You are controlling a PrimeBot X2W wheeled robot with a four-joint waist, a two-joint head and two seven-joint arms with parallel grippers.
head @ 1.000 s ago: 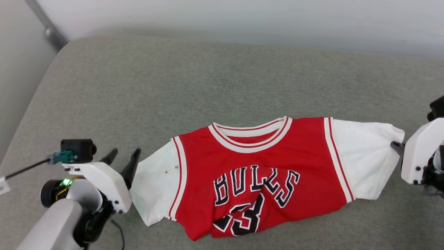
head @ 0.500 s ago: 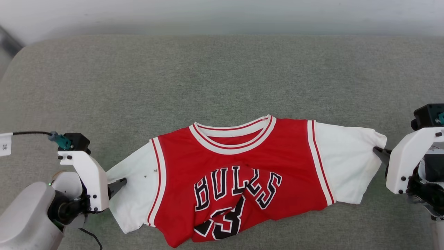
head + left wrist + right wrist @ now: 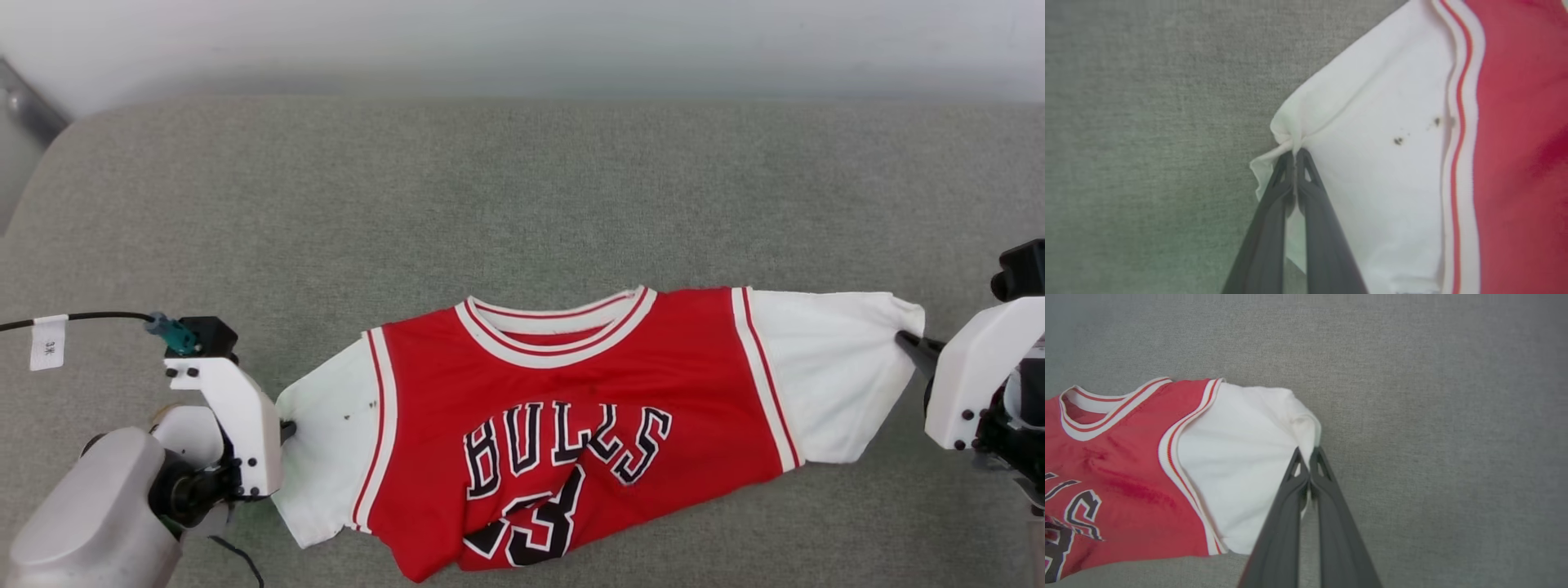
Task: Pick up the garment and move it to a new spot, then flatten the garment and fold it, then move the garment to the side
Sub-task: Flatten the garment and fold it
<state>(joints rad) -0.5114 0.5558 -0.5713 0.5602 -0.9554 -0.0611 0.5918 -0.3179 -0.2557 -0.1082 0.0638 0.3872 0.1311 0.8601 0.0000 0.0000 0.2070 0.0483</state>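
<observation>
Garment (image 3: pixel 620 367) front-up on grey fabric surface (image 3: pixel 490 188), lower hem rumpled, spread between both arms. Left end effector (image 3: pixel 1294 155) clamped tight on left sleeve (image 3: pixel 331 457) edge; right end effector (image 3: pixel 1307 454) clamped tight on right sleeve (image 3: pixel 824 376) edge.

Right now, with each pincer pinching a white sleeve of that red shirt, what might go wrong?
The left pincer holds just a small bunched tip of the left sleeve; a pull might slip it free.
The right pincer likewise grips only the right sleeve edge, so uneven pulling could skew the shirt.
The lower front lies rumpled across the "23"; sideways stretching alone may leave that crease.
</observation>
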